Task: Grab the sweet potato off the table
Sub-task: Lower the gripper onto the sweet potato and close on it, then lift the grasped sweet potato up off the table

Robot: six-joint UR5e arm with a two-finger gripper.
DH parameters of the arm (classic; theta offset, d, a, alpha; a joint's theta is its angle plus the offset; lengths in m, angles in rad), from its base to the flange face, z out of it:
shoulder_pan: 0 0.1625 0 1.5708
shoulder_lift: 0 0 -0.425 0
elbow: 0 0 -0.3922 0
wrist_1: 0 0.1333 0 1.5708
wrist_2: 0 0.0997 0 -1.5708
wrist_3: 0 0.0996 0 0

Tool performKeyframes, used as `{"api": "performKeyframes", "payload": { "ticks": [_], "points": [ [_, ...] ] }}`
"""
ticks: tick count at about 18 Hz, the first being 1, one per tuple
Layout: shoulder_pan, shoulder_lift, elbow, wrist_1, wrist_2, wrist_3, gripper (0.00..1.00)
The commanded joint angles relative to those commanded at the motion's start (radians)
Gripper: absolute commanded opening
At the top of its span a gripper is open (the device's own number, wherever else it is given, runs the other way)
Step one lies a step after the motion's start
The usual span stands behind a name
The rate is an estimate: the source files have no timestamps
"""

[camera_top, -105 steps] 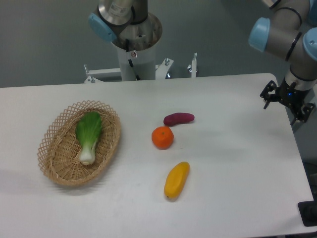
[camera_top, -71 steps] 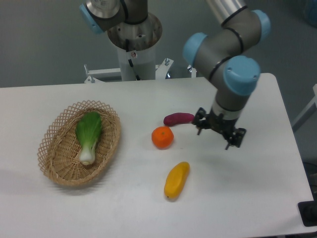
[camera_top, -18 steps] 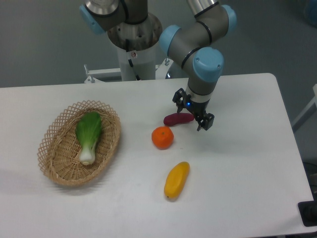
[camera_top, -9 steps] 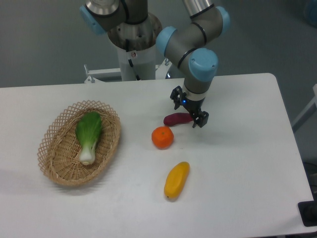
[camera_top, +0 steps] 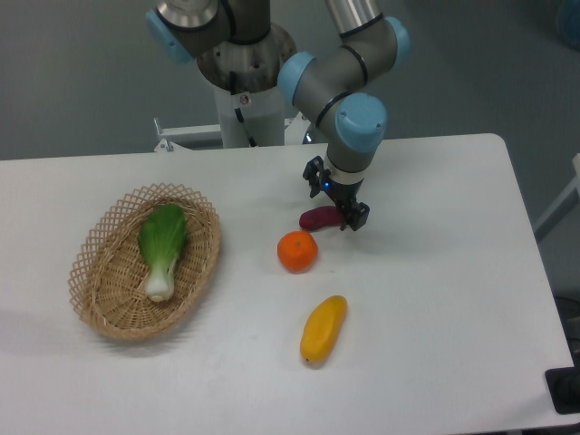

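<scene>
The sweet potato [camera_top: 317, 218], a small dark purple-red tuber, lies on the white table [camera_top: 435, 299] just above the orange. My gripper [camera_top: 334, 198] hangs over its right end and hides that end. The two black fingers stand apart, one near the far side and one at the near right, so the gripper is open. I cannot tell how high the fingertips are above the tuber.
A round orange [camera_top: 297, 252] sits just below the sweet potato. A yellow-orange oblong fruit [camera_top: 323, 329] lies further toward the front. A wicker basket [camera_top: 109, 308] with a green leafy vegetable [camera_top: 162, 247] stands at the left. The robot's base column [camera_top: 249, 100] rises behind the table.
The gripper has moved left, from beside the sweet potato's right end to over it, and more of the tuber is now covered. Nothing on the table has shifted.
</scene>
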Motion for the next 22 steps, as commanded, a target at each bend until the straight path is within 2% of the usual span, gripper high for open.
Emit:
{"api": "performKeyframes", "payload": {
  "ticks": [2, 7, 10, 13, 20, 22],
  "points": [
    [0.000, 0.000, -0.002, 0.003, 0.000, -0.002, 0.76],
    [-0.002, -0.002, 0.000, 0.021, 0.002, -0.005, 0.35],
    [0.000, 0.000, 0.003, 0.023, 0.002, -0.005, 0.19],
    [0.002, 0.002, 0.011, 0.023, 0.002, -0.005, 0.13],
    [0.009, 0.011, 0.066, -0.003, 0.011, -0.003, 0.13],
    [0.011, 0.014, 0.080, -0.003, 0.044, -0.003, 0.13]
  ]
}}
